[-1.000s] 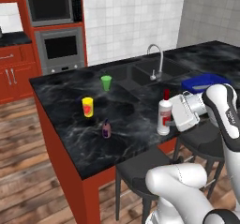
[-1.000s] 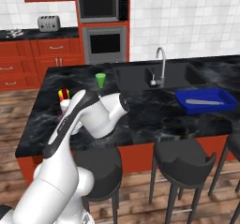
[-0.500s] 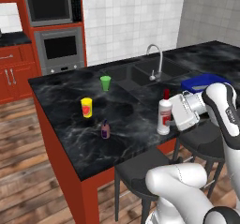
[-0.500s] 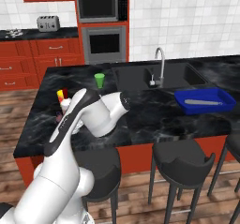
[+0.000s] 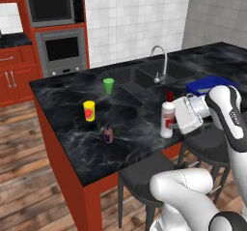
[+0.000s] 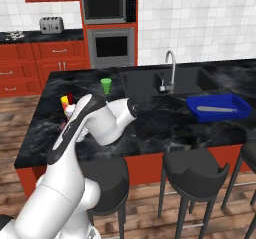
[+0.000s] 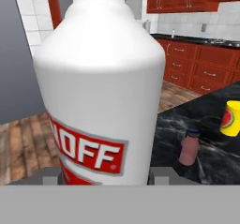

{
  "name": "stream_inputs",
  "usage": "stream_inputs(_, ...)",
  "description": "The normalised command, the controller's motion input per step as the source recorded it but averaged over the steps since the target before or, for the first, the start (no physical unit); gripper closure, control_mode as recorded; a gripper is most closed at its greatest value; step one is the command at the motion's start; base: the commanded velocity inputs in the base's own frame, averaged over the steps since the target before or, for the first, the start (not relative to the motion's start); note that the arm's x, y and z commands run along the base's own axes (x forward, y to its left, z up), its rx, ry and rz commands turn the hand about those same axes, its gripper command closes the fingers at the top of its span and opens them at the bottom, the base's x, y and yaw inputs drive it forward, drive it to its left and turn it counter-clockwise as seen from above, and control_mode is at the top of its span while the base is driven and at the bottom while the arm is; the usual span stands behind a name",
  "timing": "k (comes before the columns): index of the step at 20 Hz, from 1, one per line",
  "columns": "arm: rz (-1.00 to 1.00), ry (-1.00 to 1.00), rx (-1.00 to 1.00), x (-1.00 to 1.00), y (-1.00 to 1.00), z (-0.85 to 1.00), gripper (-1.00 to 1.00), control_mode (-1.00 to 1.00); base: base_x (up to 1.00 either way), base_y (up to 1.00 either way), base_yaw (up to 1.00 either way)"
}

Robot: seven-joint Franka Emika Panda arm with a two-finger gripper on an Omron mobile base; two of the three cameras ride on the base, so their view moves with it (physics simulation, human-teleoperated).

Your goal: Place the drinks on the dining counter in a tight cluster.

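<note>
The white bottle (image 5: 167, 120) with the red cap and red label stands upright at the near edge of the black marbled table (image 5: 67, 123), just in front of the sink (image 5: 144, 75) and its curved faucet (image 5: 159, 63), and the tool (image 5: 174, 121) is closed around its body from the right side in the left base view, with the white hand block pressed close against it. In the hand view the same bottle (image 7: 101, 87) rises between the two fingertips (image 7: 158, 174), its label lettering facing the camera, so the tool is partly open and grips the bottle across its width. The purple bottle (image 5: 108, 133) stands upright well to the left of the white one, nearer the table's left corner, and shows again in the hand view (image 7: 189, 148) beyond the white bottle. The yellow cup (image 5: 89, 110) with a red mark sits just behind the purple bottle, and the green cup (image 5: 109, 85) stands farther back, close to the sink's left rim. A blue tray (image 6: 218, 107) holding a pale utensil rests on the table to the right of the sink. Dark stools (image 6: 195, 170) line the near side of the red panel base. Whether the white bottle rests on the table or is lifted slightly cannot be told
</note>
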Motion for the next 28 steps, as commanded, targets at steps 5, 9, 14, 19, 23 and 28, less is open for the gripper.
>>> stream_inputs(5, 0.06, 0.27, 0.0, 1.0, 0.0, 0.03, 1.0, -1.0, 0.0, 0.0, 0.0)
stream_inputs(9, 0.02, 0.26, -0.02, 1.0, 0.01, -0.02, 1.0, -1.0, 0.0, 0.0, 0.0)
stream_inputs(14, 0.0, 0.11, -0.05, 0.88, 0.03, -0.4, 1.0, -1.0, 0.0, 0.0, 0.0)
stream_inputs(19, 0.0, -0.02, -0.02, 0.28, 0.23, -0.6, 1.0, -1.0, 0.0, 0.0, 0.0)
stream_inputs(23, 0.0, 0.0, -0.02, 0.35, 0.43, -0.68, 1.0, -1.0, 0.0, 0.0, 0.0)
stream_inputs(28, 0.0, -0.02, 0.0, 0.28, 0.37, -0.35, 1.0, -1.0, 0.0, 0.0, 0.0)
